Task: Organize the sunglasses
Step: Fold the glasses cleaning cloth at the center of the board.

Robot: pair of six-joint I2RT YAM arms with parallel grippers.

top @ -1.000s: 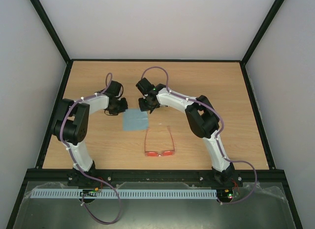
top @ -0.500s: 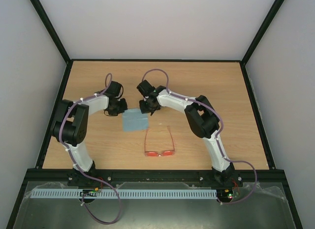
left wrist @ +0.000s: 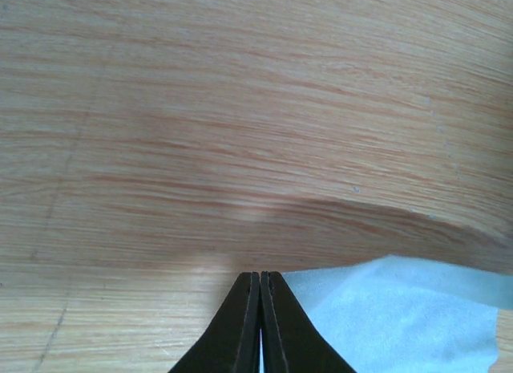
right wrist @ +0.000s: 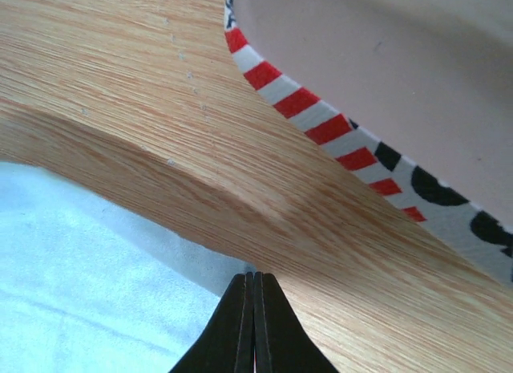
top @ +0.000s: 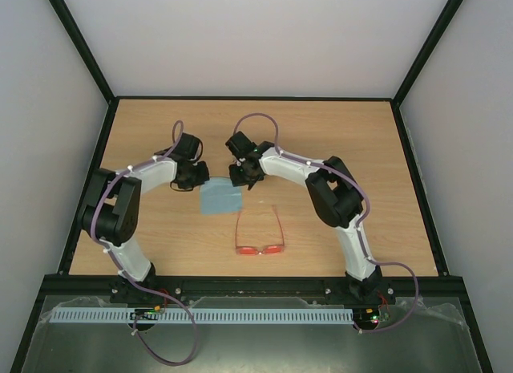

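Note:
The sunglasses (top: 259, 235), red-orange with red lenses, lie open on the table near the front, with neither gripper touching them. Just behind them is a light-blue cloth (top: 222, 199). My left gripper (top: 202, 178) is at the cloth's far left corner and my right gripper (top: 239, 180) at its far right corner. In the left wrist view the left gripper (left wrist: 260, 275) is shut, with the cloth (left wrist: 401, 317) rising from it. In the right wrist view the right gripper (right wrist: 255, 275) is shut on the cloth (right wrist: 88, 269). The cloth's edge hangs above its shadow.
A flag-patterned case (right wrist: 321, 120) with a pale inside lies just beyond the right gripper. In the top view the right arm hides it. The wooden table (top: 361, 148) has a black rim and white walls around it.
The left gripper has closed fully on the cloth's corner. Both grippers have shifted slightly, and the cloth's far edge has come up a little. The sunglasses have not moved.

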